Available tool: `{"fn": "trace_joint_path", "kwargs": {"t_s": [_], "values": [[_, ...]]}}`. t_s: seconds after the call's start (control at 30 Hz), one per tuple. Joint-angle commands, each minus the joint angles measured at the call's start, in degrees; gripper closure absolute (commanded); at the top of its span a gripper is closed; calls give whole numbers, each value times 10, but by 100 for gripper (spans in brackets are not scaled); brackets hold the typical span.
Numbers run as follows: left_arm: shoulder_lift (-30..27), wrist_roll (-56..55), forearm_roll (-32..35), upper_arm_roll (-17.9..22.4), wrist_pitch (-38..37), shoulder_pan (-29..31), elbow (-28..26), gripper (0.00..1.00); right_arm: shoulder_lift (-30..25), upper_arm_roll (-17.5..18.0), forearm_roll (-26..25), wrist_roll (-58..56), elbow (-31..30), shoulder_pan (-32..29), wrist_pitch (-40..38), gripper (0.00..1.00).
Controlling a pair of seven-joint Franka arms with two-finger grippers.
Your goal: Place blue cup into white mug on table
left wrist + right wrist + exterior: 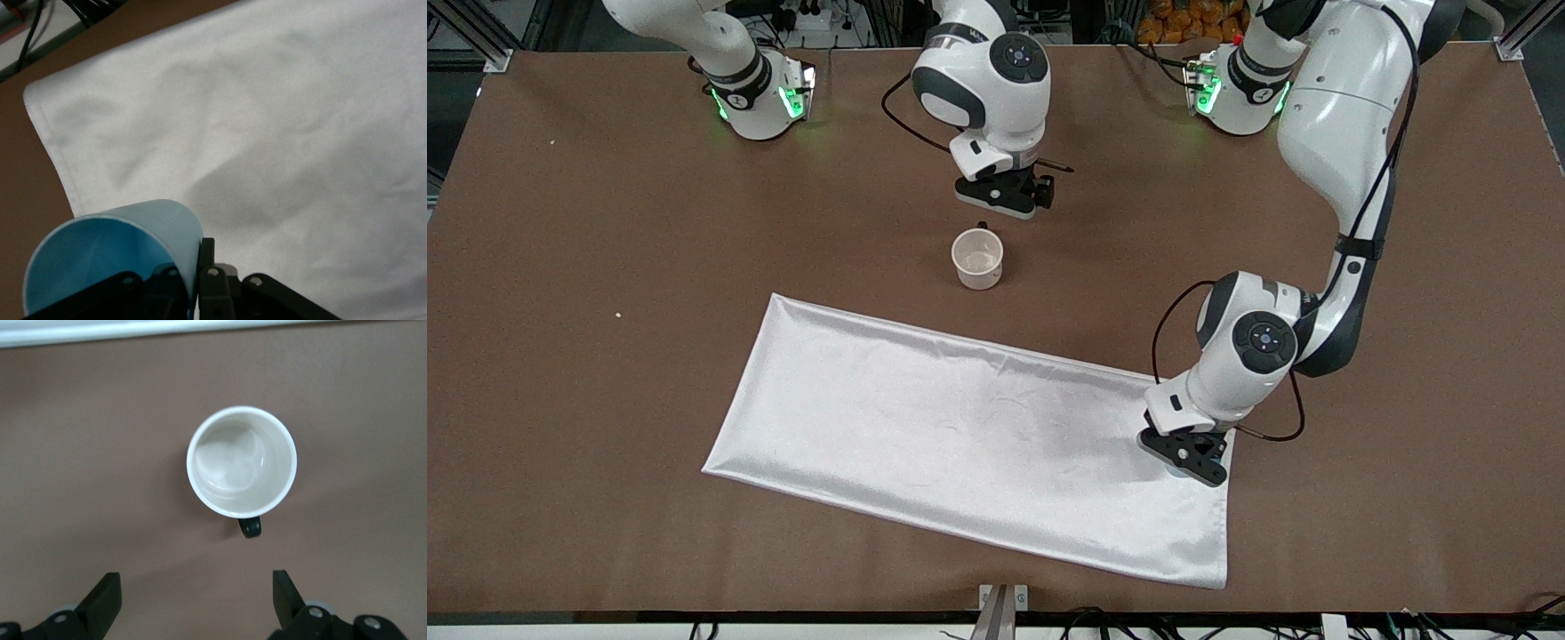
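The blue cup (143,230) shows in the left wrist view. My left gripper (197,265) is shut on its wall, one finger inside and one outside. In the front view that gripper (1184,455) is low over the corner of the white cloth nearest the left arm's end, and it hides the cup. The white mug (977,258) stands upright and empty on the brown table (605,284), a little farther from the front camera than the cloth. My right gripper (1002,197) is open and empty, over the bare table next to the mug's handle side. The right wrist view shows the mug (241,461) ahead of the open fingers (103,597).
A white satin cloth (960,427) lies flat across the middle of the table, nearer the front camera than the mug; it fills most of the left wrist view (300,133). The arms' bases stand along the table's back edge.
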Motion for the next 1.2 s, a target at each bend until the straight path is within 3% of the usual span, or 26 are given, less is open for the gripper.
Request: {"fn": "trace_joint_path", "kwargs": {"t_s": [0.0,0.2,0.4,0.7,0.83,0.93,1.17], "values": [[-46,-24,13,1,-31,1,-16,100,-22,4,-4,-79,3,-37,-19,0],[-94,-29,12,-1,-105,-6,-16,100,-45,-5,70,-244,3,-107,-61,0],[-130,-64,12,-8,-165,-22,-15,100,-66,-64,104,-409,3,-153,-107,0],[-143,-144,13,-9,-195,-84,-11,100,-69,-222,145,-684,5,-176,-112,0],[-140,-173,11,-10,-195,-120,-11,100,-69,-265,145,-750,6,-195,-114,0],[-135,-221,12,-8,-195,-146,-10,100,-69,-281,145,-759,7,-208,-121,0],[-119,-255,10,-8,-189,-186,-7,100,-67,-283,136,-758,15,-236,-142,0]]}}
